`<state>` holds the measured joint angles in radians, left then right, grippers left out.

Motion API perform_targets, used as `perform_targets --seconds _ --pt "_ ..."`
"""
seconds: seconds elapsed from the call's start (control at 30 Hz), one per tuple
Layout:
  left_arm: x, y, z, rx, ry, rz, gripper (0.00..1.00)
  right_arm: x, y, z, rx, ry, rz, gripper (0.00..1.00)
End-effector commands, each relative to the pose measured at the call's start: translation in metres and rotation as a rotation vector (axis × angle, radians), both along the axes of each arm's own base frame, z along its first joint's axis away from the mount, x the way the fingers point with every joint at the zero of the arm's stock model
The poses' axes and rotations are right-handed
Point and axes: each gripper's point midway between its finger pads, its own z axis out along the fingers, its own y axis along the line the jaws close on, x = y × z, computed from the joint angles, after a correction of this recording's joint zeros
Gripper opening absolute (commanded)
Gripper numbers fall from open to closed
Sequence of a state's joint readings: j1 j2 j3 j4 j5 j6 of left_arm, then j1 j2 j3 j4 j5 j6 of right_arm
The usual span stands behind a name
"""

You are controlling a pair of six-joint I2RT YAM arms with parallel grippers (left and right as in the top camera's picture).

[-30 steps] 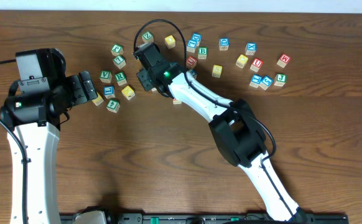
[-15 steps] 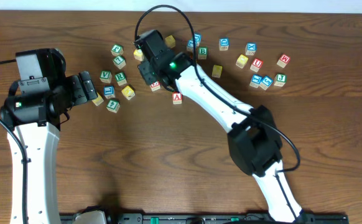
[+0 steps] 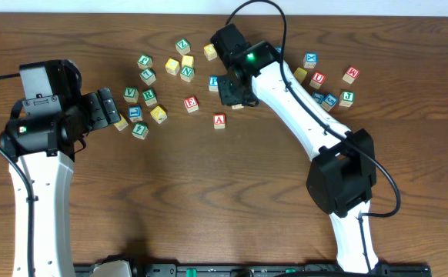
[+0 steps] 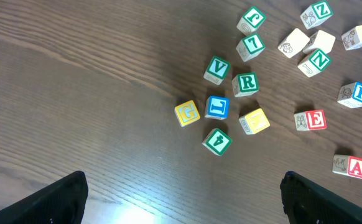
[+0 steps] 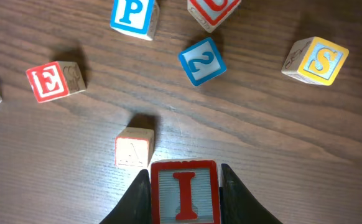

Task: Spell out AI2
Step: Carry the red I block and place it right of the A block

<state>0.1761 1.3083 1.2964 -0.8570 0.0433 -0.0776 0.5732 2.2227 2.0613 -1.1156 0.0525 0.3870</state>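
**Q:** What does the right gripper (image 5: 185, 186) hold?
**A:** Its fingers are closed narrowly on the red "I" cube (image 5: 185, 198), at the lower centre of the right wrist view.
**Q:** And the other pieces?
**A:** The "A" cube (image 5: 134, 151) lies just up and left of it. The blue "2" cube (image 5: 201, 61) is at upper centre. The left gripper (image 4: 184, 202) is spread wide and holds nothing.

Wide-open bare brown wooden table (image 5: 280, 143) right of the small wooden red-A cube (image 5: 134, 148), the blue-2 wooden cube (image 5: 201, 61) crowding beyond.
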Motion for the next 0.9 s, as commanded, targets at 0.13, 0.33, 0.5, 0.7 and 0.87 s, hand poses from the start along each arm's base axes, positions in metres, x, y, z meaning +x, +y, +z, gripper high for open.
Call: perform_targets --seconds 0.13,0.33,0.5,0.7,0.87 --pt "0.0 0.002 -0.001 0.005 0.005 0.001 0.98 -0.019 -0.011 -0.042 -0.027 0.103 -0.101 0.17" --pt "0.0 0.002 -0.001 0.005 0.005 0.001 0.97 -0.023 -0.011 -0.066 -0.018 0.112 -0.141 0.17" --pt "0.0 0.002 -0.001 0.005 0.005 0.001 0.98 -0.023 -0.011 -0.076 -0.011 0.108 -0.157 0.14" --pt "0.0 0.002 -0.001 0.005 0.005 0.001 0.98 -0.022 -0.011 -0.076 -0.012 0.104 -0.157 0.19" --pt "0.0 0.002 -0.001 0.005 0.005 0.001 0.98 -0.022 -0.011 -0.078 -0.012 0.104 -0.157 0.25"
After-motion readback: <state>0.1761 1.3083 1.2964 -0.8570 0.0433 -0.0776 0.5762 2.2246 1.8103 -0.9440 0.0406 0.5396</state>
